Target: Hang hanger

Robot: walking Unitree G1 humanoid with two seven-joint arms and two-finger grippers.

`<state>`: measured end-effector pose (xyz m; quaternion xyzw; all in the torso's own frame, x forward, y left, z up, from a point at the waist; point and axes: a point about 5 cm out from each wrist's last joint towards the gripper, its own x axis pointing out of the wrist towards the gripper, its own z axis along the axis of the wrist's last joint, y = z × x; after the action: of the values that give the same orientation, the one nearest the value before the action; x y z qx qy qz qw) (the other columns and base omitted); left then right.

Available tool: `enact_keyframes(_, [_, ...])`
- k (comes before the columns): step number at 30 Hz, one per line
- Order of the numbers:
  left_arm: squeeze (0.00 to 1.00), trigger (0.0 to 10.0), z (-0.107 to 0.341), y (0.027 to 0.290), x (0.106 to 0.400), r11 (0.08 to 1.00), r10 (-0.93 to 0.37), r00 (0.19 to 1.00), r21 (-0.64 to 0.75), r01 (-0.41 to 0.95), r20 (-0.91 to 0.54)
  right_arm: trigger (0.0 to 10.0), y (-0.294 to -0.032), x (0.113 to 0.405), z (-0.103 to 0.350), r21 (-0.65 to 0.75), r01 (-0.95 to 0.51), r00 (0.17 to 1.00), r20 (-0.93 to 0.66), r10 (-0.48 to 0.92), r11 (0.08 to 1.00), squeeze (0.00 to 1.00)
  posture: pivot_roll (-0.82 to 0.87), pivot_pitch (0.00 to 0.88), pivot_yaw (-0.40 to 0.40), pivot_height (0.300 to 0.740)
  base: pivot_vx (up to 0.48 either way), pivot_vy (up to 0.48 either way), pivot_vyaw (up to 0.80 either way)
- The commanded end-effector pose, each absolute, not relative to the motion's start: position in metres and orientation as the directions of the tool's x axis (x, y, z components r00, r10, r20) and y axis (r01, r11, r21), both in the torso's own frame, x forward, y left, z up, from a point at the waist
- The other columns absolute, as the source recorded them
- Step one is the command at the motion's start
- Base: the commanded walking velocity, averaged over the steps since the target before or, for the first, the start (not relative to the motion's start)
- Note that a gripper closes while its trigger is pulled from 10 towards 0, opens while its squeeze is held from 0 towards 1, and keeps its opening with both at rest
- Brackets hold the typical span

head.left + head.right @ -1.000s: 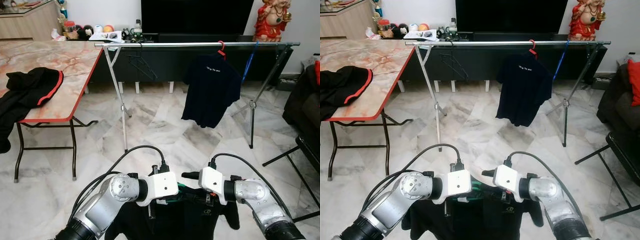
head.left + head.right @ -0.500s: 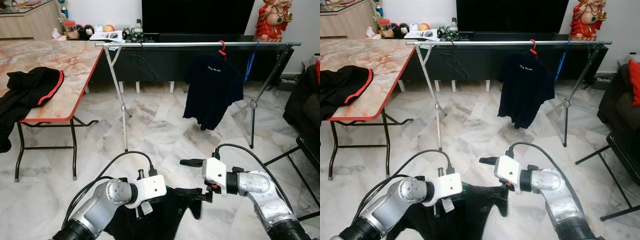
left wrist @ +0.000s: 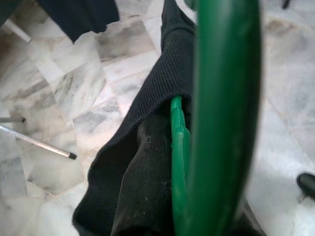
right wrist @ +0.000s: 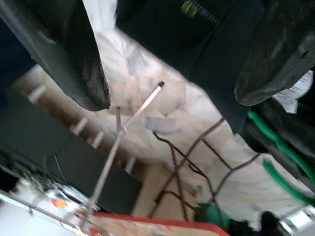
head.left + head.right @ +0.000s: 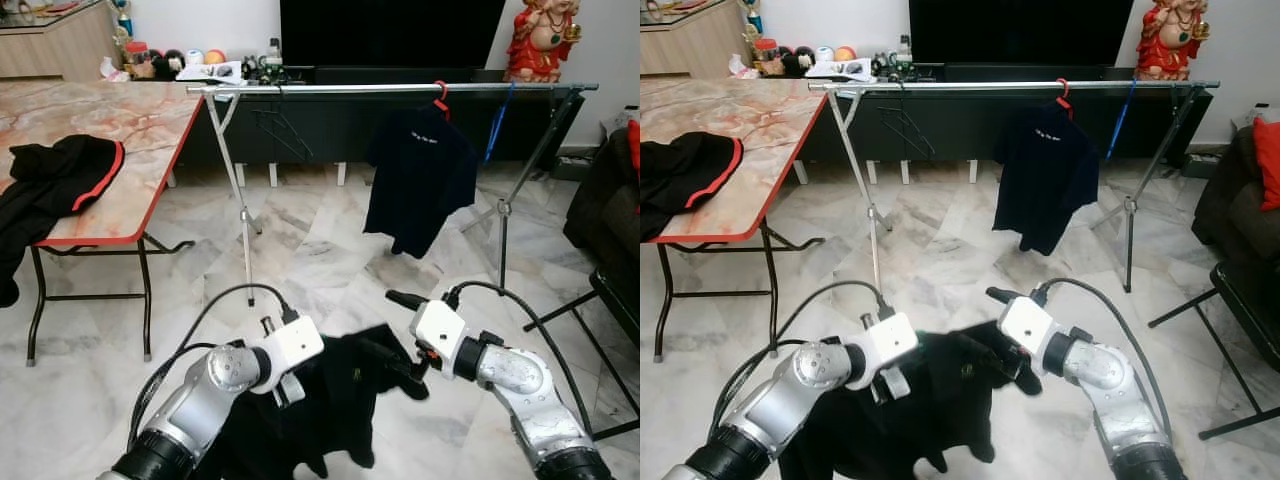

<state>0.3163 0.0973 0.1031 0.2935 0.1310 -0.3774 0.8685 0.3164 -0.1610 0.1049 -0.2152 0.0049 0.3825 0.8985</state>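
My left gripper (image 5: 287,384) is shut on a green hanger (image 3: 221,123) that sits inside a black garment (image 5: 325,405), held low over the floor. The garment hangs bunched below it and hides the fingers in the eye views. Just to its right my right gripper (image 5: 398,333) is open, one finger above the cloth and the other against it, with black cloth showing between them in the right wrist view. Farther ahead a silver rail (image 5: 380,89) spans the room. A black T-shirt (image 5: 420,180) on a red hanger (image 5: 441,95) hangs from the rail.
A blue hanger (image 5: 497,125) and a black wire hanger (image 5: 283,130) also hang on the rail. A marble-top table (image 5: 120,130) with a black-and-red garment (image 5: 50,185) stands left. A dark sofa (image 5: 610,210) and black frame (image 5: 590,305) are right. Marble floor lies between me and the rack.
The left gripper has sunk a little and the right one has risen; both grippers and the black garment have moved forward, toward the rack. The garment has swung up and now hangs bunched between the arms.
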Motion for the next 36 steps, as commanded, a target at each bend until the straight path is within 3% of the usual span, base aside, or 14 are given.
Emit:
enact_keyframes(1, [0.39,0.0,0.109,0.099,0.321,0.583,-0.566,0.707,0.400,0.707,-0.425,10.0,-0.166,0.314,0.097,-0.361,-0.657,0.745,-0.173,0.645,0.662,1.00,0.09,0.055,-0.007,0.740,0.000,0.000,0.00])
enact_keyframes(4, [0.39,0.0,0.113,0.098,0.323,0.637,-0.553,0.734,0.369,0.677,-0.394,10.0,-0.168,0.314,0.087,-0.306,-0.554,0.830,-0.132,0.542,0.774,1.00,0.09,0.051,-0.008,0.740,0.000,0.000,0.00])
enact_keyframes(5, [0.39,0.0,0.114,0.099,0.324,0.652,-0.548,0.743,0.359,0.668,-0.385,10.0,-0.170,0.314,0.084,-0.294,-0.527,0.848,-0.127,0.514,0.797,0.82,0.09,0.048,-0.008,0.740,0.000,0.000,0.00])
enact_keyframes(6, [0.39,0.0,0.114,0.099,0.324,0.652,-0.548,0.743,0.359,0.668,-0.385,10.0,-0.170,0.314,0.084,-0.294,-0.527,0.848,-0.127,0.514,0.797,0.82,0.09,0.048,-0.008,0.740,0.000,0.000,0.00])
enact_keyframes(8, [0.39,1.9,0.119,0.099,0.327,0.697,-0.537,0.765,0.325,0.640,-0.354,10.0,-0.174,0.313,0.074,-0.271,-0.463,0.886,-0.145,0.440,0.844,0.00,0.09,0.045,-0.009,0.740,0.000,0.000,0.00])
enact_keyframes(9, [0.39,1.9,0.121,0.099,0.328,0.713,-0.533,0.773,0.311,0.629,-0.343,10.0,-0.175,0.312,0.069,-0.262,-0.440,0.898,-0.158,0.412,0.859,0.00,0.09,0.045,-0.009,0.740,0.000,0.000,0.00])
enact_keyframes(10, [0.38,2.7,0.123,0.099,0.329,0.724,-0.532,0.780,0.299,0.621,-0.330,10.0,-0.177,0.311,0.065,-0.260,-0.420,0.906,-0.172,0.386,0.870,0.00,0.09,0.042,-0.008,0.740,0.000,0.000,0.00])
enact_keyframes(11, [0.38,4.9,0.126,0.099,0.330,0.735,-0.533,0.785,0.286,0.615,-0.316,10.0,-0.178,0.310,0.061,-0.249,-0.403,0.913,-0.184,0.365,0.881,0.00,0.09,0.042,-0.008,0.740,0.000,0.000,0.00])
enact_keyframes(12, [0.37,9.6,0.128,0.098,0.330,0.740,-0.538,0.785,0.272,0.615,-0.308,10.0,-0.178,0.309,0.058,-0.238,-0.389,0.917,-0.189,0.350,0.890,0.00,0.09,0.041,-0.007,0.740,0.000,0.000,0.00])
enact_keyframes(13, [0.35,10.0,0.129,0.097,0.330,0.744,-0.542,0.784,0.262,0.615,-0.303,10.0,-0.179,0.308,0.056,-0.231,-0.377,0.921,-0.191,0.338,0.897,0.00,0.09,0.041,-0.007,0.740,0.000,0.000,0.00])
enact_keyframes(20, [0.30,10.0,0.136,0.100,0.330,0.742,-0.557,0.777,0.244,0.624,-0.293,10.0,-0.187,0.308,0.048,-0.118,-0.193,0.970,-0.173,0.172,0.974,0.00,0.09,0.045,-0.006,0.740,0.000,0.000,0.00])
enact_keyframes(26, [0.31,10.0,0.140,0.102,0.331,0.743,-0.560,0.775,0.237,0.626,-0.293,10.0,-0.182,0.308,0.046,-0.036,-0.186,0.972,-0.151,0.179,0.982,0.00,0.10,0.062,-0.008,0.740,0.000,0.000,0.00])
enact_keyframes(31, [0.31,10.0,0.144,0.101,0.330,0.736,-0.585,0.758,0.203,0.645,-0.288,10.0,-0.178,0.306,0.046,0.122,-0.203,0.971,-0.106,0.216,0.972,0.00,0.10,0.069,-0.007,0.740,0.000,0.000,0.00])
enact_keyframes(36, [0.30,10.0,0.149,0.096,0.329,0.721,-0.619,0.734,0.170,0.672,-0.279,10.0,-0.172,0.301,0.049,0.068,-0.263,0.964,-0.032,0.265,0.963,0.00,0.10,0.073,-0.007,0.740,0.000,0.000,0.00])
